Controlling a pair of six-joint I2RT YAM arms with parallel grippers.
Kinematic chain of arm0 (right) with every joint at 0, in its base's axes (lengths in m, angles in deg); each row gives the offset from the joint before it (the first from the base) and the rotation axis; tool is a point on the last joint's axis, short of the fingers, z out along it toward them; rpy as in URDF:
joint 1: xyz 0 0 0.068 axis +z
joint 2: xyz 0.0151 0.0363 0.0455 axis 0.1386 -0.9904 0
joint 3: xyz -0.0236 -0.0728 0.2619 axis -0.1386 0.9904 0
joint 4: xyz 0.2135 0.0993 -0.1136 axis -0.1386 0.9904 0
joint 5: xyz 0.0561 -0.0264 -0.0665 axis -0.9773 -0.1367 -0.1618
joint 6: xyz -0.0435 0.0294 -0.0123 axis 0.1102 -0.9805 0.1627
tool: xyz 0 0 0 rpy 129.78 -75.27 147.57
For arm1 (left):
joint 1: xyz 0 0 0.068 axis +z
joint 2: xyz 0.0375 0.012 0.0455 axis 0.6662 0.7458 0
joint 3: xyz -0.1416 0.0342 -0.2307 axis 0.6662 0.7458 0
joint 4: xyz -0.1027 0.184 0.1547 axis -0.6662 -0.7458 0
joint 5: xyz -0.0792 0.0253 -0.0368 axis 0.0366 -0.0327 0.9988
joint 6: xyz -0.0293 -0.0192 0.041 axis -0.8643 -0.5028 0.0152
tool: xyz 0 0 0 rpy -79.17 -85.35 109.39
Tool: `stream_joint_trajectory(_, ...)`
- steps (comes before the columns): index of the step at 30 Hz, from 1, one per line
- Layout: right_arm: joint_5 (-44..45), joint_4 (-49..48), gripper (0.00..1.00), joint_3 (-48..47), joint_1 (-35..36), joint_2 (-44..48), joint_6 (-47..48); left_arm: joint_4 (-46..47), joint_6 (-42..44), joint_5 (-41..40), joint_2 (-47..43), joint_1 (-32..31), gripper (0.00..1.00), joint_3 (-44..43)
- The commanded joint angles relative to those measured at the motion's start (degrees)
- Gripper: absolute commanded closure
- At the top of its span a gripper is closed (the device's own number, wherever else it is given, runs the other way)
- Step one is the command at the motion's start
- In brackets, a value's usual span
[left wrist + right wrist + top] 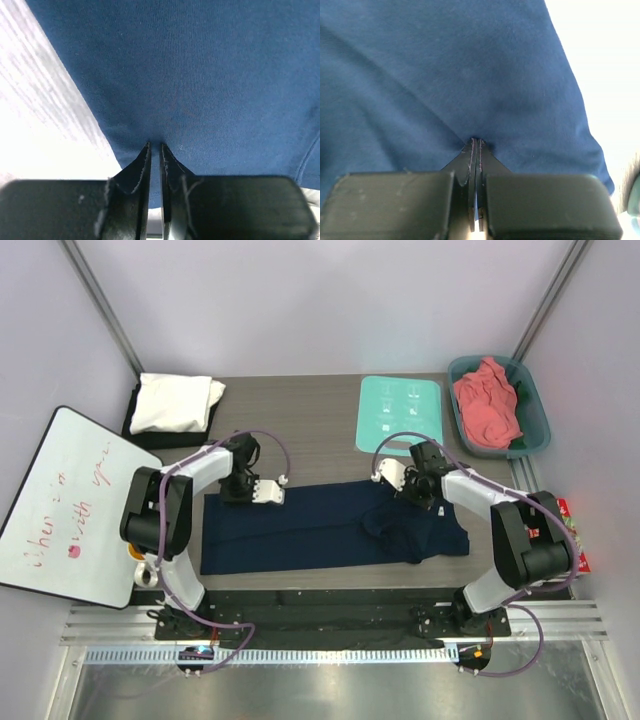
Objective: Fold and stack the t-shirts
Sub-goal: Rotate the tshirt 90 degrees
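A dark navy t-shirt point(320, 525) lies spread in a long band across the middle of the table. My left gripper point(243, 496) is down on its far left edge. In the left wrist view the left gripper point(155, 146) has its jaws nearly together, with navy cloth point(200, 65) flat beneath them. My right gripper point(412, 495) is at the shirt's far right part, where the cloth bunches. In the right wrist view the right gripper point(476, 141) is shut, and the navy cloth point(445, 65) puckers at its tips.
A folded white t-shirt point(178, 403) lies on a black one point(150, 432) at the back left. A mint-green board point(400, 413) lies at the back, right of middle. A teal tub point(536, 400) at the back right holds a salmon pink shirt point(487, 405). A whiteboard point(60, 505) leans at the left.
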Motion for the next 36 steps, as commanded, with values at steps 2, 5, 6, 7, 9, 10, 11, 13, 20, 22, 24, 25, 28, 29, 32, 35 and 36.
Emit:
stream_joint_trajectory(2,2.1,-6.0,0.99,-5.0,-1.0,-6.1,2.4,9.1,0.0,-6.9,3.2,0.3,0.89,0.3)
stream_joint_trajectory(5,3.1,-8.9,0.99,-7.6,-1.4,-9.7,3.4,14.1,0.0,-10.8,4.2,0.3,0.94,1.0)
stream_joint_trajectory(6,3.6,-9.9,0.99,-9.0,-1.4,-10.7,4.1,15.2,-0.1,-11.5,5.0,0.3,0.94,0.4)
stream_joint_trajectory(7,4.1,-10.6,0.99,-10.0,-1.4,-12.0,4.5,15.0,-0.2,-11.8,5.2,0.3,0.95,0.0)
stream_joint_trajectory(9,4.3,-12.1,0.99,-13.9,-1.6,-16.4,5.0,12.8,-0.2,-11.0,5.0,0.3,0.95,-0.5)
stream_joint_trajectory(10,4.3,-12.1,0.99,-15.5,-1.6,-17.9,5.2,11.8,0.0,-10.2,4.7,0.3,0.95,-0.4)
stream_joint_trajectory(11,6.2,-13.6,0.99,-16.9,-1.6,-20.7,5.4,11.0,1.0,-9.3,4.1,0.3,0.96,0.0)
stream_joint_trajectory(13,6.8,-15.1,0.99,-20.7,-1.6,-22.9,5.6,9.5,2.7,-6.9,1.5,0.2,0.96,2.0)
stream_joint_trajectory(20,8.2,-17.9,0.99,-30.4,-1.4,-30.6,6.4,6.9,7.1,-4.7,-3.7,-3.4,0.98,7.4)
stream_joint_trajectory(22,8.5,-17.6,0.93,-31.1,-0.9,-30.0,6.4,8.2,6.1,-4.7,-4.8,-4.0,0.97,7.5)
stream_joint_trajectory(24,8.8,-17.3,0.82,-31.2,-0.7,-28.0,5.2,7.9,3.8,-4.2,-5.4,-4.0,0.91,6.1)
stream_joint_trajectory(25,8.3,-15.3,0.80,-31.6,-0.7,-25.3,4.4,7.7,3.1,-3.9,-5.8,-4.0,0.88,5.5)
stream_joint_trajectory(28,5.3,-9.1,0.69,-33.0,-0.7,-18.5,0.5,7.9,2.4,-3.7,-7.8,-3.7,0.61,5.0)
stream_joint_trajectory(29,3.0,-7.6,0.66,-32.9,-0.5,-17.0,-0.9,8.3,2.5,-3.8,-8.8,-3.7,0.55,5.3)
stream_joint_trajectory(32,-0.5,-2.0,0.60,-30.8,0.9,-11.8,-1.1,8.3,3.1,-4.2,-9.9,-3.7,0.45,5.5)
stream_joint_trajectory(35,-4.5,1.9,0.64,-27.2,2.7,-9.1,-1.5,8.5,3.9,-5.1,-10.1,-3.6,0.43,5.7)
stream_joint_trajectory(36,-5.4,2.3,0.66,-26.1,3.2,-8.9,-1.3,9.0,4.0,-5.3,-10.0,-3.6,0.43,5.7)
